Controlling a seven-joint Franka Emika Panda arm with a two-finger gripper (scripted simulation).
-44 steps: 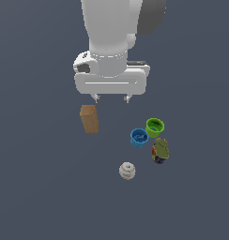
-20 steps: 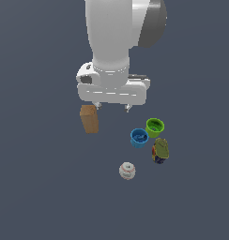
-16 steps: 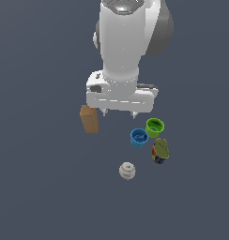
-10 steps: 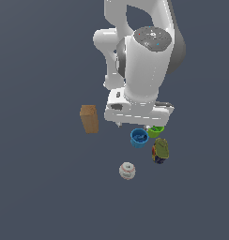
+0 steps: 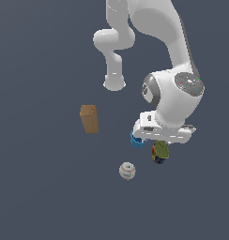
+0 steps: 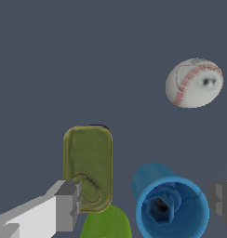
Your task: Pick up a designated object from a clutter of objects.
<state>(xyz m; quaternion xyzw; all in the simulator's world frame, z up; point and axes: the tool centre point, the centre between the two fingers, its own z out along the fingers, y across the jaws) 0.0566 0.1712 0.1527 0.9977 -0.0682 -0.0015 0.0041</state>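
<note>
The designated can (image 6: 88, 165) shows its olive-green top in the wrist view; in the exterior view the can (image 5: 160, 151) peeks out just below the hand. My gripper (image 6: 145, 202) is open and empty, low over the clutter. One finger (image 6: 69, 206) stands beside the can's edge. The blue cup (image 6: 171, 204) lies between the fingers. The green cup (image 6: 106, 223) shows partly beside the can. In the exterior view my gripper (image 5: 162, 140) covers the green cup and part of the blue cup (image 5: 136, 140).
A white baseball with red stitching (image 5: 127, 170) lies apart from the cups, also in the wrist view (image 6: 194, 82). A tan wooden block (image 5: 89, 118) stands alone toward the exterior view's left. All rest on a dark grey floor.
The arm has swung from above the wooden block toward the exterior view's right and dropped down over the cups and can. The gripper stays open. No object has moved.
</note>
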